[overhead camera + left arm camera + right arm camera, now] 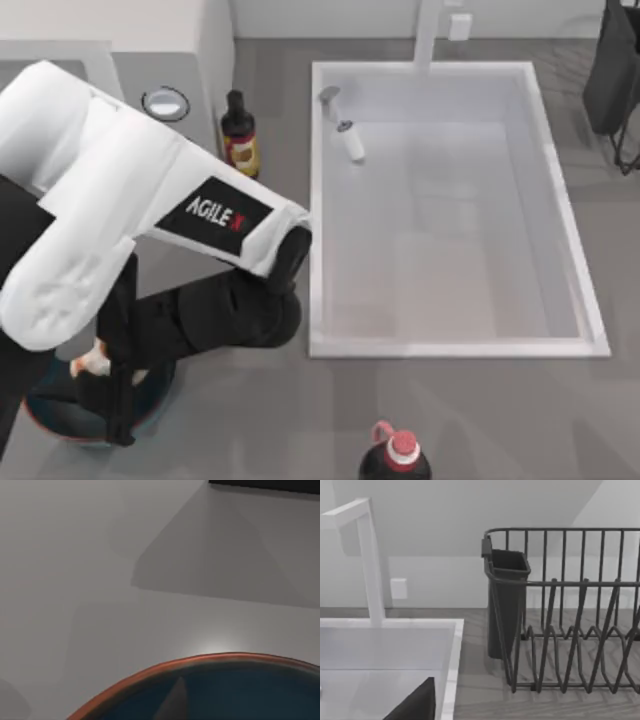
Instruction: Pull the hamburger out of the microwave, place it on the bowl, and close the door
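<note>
The left arm (150, 215) reaches down over the bowl (45, 415) at the table's front left corner. Its gripper (112, 385) hangs over the bowl, and the hamburger (92, 362) peeks out beside it, over the bowl's far edge; I cannot tell whether the gripper is clenched on it or released. In the left wrist view the bowl's reddish rim (150, 675) curves over grey table. The microwave (150, 60) stands at the back left, 1 dial (165, 102) showing. A dark bottle (239, 133) stands between it and the sink (560, 200). The right wrist view faces a dish rack (570, 610) beside the sink.
</note>
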You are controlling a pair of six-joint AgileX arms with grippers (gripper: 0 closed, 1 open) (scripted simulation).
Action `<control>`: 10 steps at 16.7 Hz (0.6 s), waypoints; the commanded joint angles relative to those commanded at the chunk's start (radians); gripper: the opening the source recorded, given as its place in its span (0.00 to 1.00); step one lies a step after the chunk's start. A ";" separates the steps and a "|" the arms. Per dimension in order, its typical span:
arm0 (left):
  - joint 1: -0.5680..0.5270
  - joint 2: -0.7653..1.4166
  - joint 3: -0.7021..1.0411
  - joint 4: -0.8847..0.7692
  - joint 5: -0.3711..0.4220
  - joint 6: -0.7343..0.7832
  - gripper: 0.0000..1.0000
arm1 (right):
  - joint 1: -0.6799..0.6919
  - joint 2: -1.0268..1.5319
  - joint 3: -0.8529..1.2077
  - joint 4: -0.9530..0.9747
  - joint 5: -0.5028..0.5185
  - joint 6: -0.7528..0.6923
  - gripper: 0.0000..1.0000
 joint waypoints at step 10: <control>0.072 -0.341 -0.081 0.167 0.062 0.326 1.00 | 0.000 0.000 0.000 0.000 0.000 0.000 1.00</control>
